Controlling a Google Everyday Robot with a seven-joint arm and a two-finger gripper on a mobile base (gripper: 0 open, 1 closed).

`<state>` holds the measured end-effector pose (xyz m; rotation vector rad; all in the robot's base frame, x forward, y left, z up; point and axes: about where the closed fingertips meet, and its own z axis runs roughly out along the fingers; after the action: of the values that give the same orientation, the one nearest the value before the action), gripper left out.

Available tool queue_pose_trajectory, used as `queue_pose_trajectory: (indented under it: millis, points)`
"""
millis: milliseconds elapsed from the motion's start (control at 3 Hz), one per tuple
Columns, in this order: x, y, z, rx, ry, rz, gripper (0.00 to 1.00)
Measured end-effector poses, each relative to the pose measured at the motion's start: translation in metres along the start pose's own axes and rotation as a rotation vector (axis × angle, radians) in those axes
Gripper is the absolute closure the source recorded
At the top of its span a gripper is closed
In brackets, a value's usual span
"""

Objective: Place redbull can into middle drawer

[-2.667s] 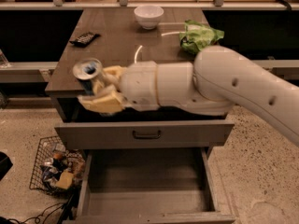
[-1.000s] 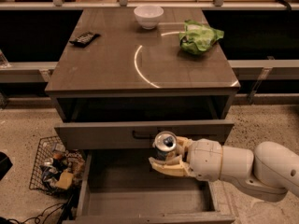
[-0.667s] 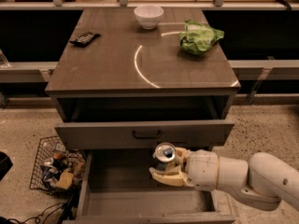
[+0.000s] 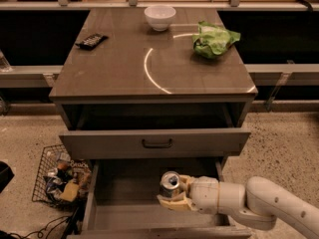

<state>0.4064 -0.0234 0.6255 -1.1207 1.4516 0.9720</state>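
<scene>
The redbull can, silver top with pull tab up, stands upright in my gripper, which is shut on it. The arm reaches in from the lower right. The can is held inside the open middle drawer, low over its bare grey floor at the middle right. I cannot tell whether the can's base touches the floor. The pale fingers wrap the can's lower body.
Above the can is a grey drawer front with a dark bar handle. On the cabinet top are a white bowl, a green bag and a black remote. A wire basket of clutter sits on the floor at the left.
My gripper has carried the can from the cabinet's top left corner down in front of the cabinet and lowered it into the open middle drawer, shifting right.
</scene>
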Motion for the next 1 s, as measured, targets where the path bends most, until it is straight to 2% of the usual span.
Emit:
queue_pose_trajectory:
  millis: [333, 667, 1000]
  points:
    - [0.024, -0.013, 0.019, -0.017, 0.017, -0.012, 1.0]
    - [0.041, -0.028, 0.043, -0.032, 0.004, -0.012, 1.0]
    - [0.077, -0.041, 0.096, -0.08, -0.042, 0.009, 1.0]
